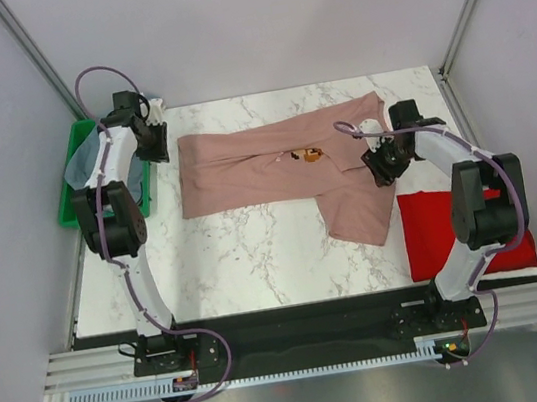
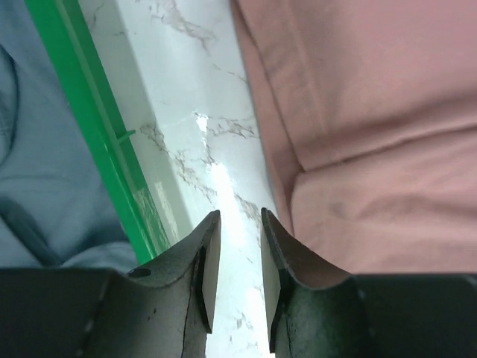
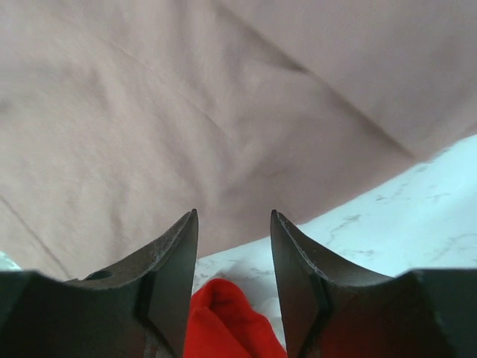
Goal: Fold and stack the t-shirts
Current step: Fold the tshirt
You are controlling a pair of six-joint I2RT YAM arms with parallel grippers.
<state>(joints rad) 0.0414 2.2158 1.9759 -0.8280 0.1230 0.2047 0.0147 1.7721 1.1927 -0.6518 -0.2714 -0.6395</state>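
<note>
From above, the pink tee (image 1: 273, 165) lay spread across the middle of the table (image 1: 246, 255), one part trailing toward the near edge. It was not yet a neat fold. The red tee (image 1: 445, 230) sat at the near right corner, apparently folded, and a grey-blue tee (image 1: 80, 160) lay in the bin (image 1: 69, 205) at far left. The left gripper (image 1: 152, 143) hung by the pink tee's left edge, the right gripper (image 1: 382, 166) over its right side.

The left wrist view showed that gripper's jaws a narrow gap apart and empty, above bare marble between bin and pink cloth.

The right wrist view showed jaws wider apart, also empty, over the pink tee's edge, with red cloth just beneath.

The pink cloth looked light and limp, likely to sag and crease. Edges or corners, pinched on both sides together, seemed the surest hold.
</note>
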